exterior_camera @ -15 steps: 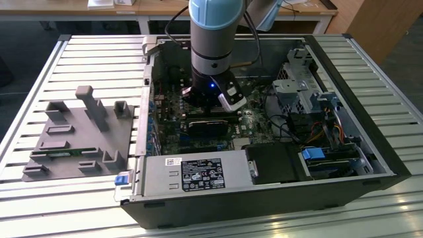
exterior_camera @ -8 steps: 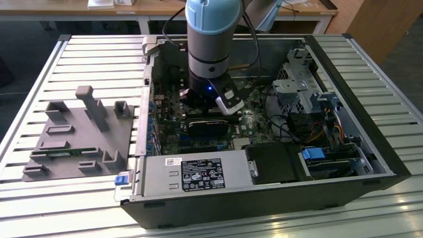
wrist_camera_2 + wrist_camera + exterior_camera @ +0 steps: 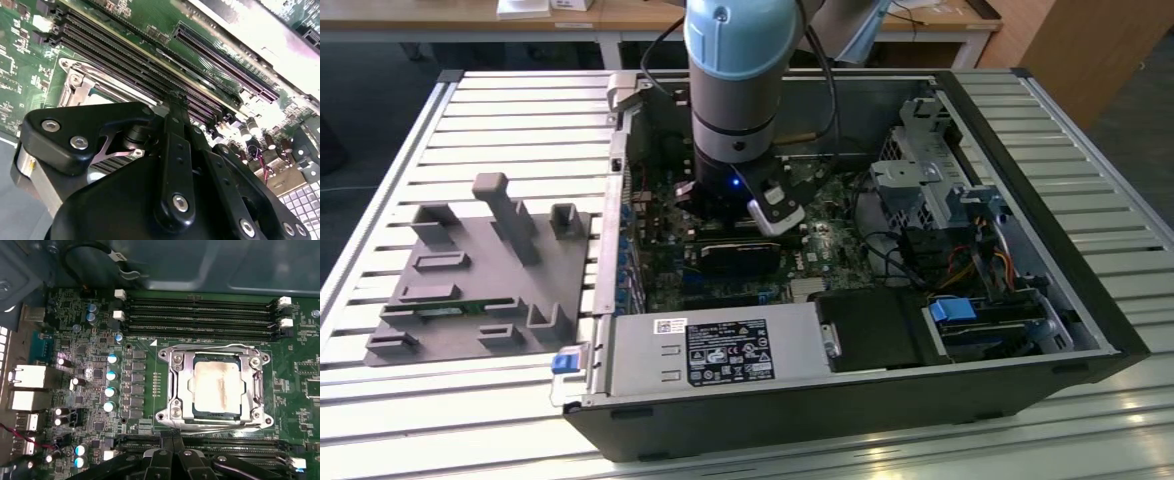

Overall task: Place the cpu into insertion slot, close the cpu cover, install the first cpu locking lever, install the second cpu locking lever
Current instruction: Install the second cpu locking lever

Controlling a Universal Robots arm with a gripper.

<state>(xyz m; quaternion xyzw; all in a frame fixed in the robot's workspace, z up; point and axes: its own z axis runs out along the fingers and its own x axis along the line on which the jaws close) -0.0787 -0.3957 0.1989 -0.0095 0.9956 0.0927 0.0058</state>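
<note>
Silvery-tan chip: the cpu, a small flat square with a dull, blotchy metal face, lies seated in the insertion slot, whose black rim shows around it on the green circuit board.
Cover: the cpu cover, a thin silvery hinged frame plate with a square window, lies flat down around the chip.
Levers: thin wire along the frame's edges; whether they are latched I cannot tell.
Fingers: the black gripper hovers just beside the socket's near edge, by the long black memory slots; its fingers look drawn close together on nothing.
Handling, as a judgement: chip light, stiff and fragile, best taken by its edges; frame and levers springy, smooth metal, likely slippery, best pushed near their free ends.
Setting: open grey steel computer case on a slatted metal bench.
</note>
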